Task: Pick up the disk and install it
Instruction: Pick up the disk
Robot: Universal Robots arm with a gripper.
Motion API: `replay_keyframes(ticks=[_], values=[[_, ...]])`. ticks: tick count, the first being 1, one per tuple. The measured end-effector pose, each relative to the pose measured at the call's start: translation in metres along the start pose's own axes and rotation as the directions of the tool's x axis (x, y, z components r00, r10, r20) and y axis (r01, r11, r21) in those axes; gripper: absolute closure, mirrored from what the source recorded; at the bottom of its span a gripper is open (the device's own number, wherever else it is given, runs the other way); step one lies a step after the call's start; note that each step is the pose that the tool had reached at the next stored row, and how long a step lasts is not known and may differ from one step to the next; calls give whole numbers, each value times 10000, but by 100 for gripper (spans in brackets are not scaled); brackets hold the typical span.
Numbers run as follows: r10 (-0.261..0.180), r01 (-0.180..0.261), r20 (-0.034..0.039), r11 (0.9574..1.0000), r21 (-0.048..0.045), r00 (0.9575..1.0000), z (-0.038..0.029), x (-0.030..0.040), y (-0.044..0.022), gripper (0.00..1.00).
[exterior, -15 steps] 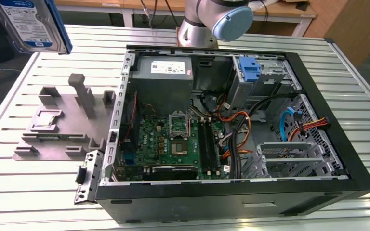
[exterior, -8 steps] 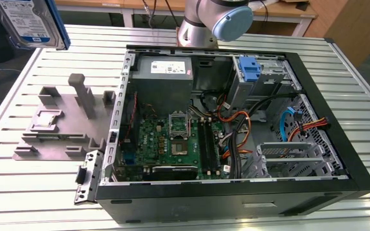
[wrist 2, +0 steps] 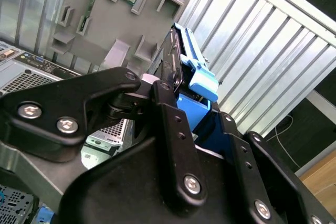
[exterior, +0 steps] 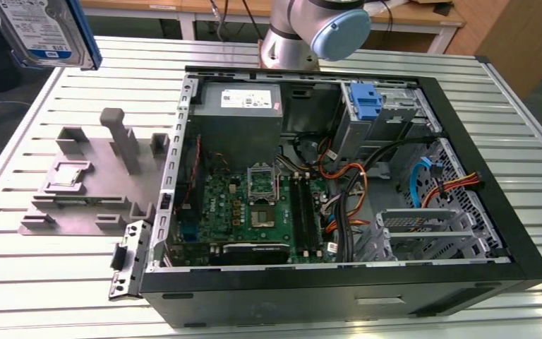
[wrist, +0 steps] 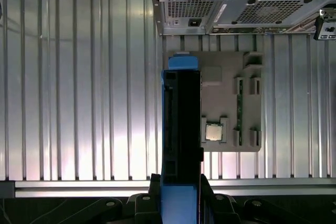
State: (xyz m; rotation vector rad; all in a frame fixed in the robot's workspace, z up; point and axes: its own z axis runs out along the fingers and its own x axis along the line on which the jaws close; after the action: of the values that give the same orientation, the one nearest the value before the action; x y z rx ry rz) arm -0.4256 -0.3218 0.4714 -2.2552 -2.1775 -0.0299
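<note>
The disk [exterior: 50, 32] is a silver drive with a blue-and-white label in a blue bracket. It hangs high at the exterior view's upper left, above the slatted table. In both wrist views my gripper [wrist: 179, 188] is shut on it, a black finger [wrist: 154, 184] pressing each flat side. The disk [wrist: 181, 124] appears edge-on, reaching out from the fingers over the table and beside the grey fixture. In the second wrist view the blue bracket end of the disk [wrist 2: 197, 74] sticks out past the gripper [wrist 2: 194, 114].
The open computer case [exterior: 346, 282] lies on the slatted metal table [exterior: 45, 282]. Inside are a grey power supply [exterior: 238, 102], a blue caddy [exterior: 368, 102] and a metal drive cage [exterior: 422, 233]. A grey fixture [exterior: 92, 183] holding a processor chip [wrist: 213, 132] sits beside the case.
</note>
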Motion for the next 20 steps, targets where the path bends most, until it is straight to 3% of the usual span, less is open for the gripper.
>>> replay_keyframes(ticks=[13, 20], values=[[1, -1, 23, 10000, -2, 10000, 0, -43, 2, 64], [0, 0, 30, 10000, -2, 10000, 6, -42, 49, 64]])
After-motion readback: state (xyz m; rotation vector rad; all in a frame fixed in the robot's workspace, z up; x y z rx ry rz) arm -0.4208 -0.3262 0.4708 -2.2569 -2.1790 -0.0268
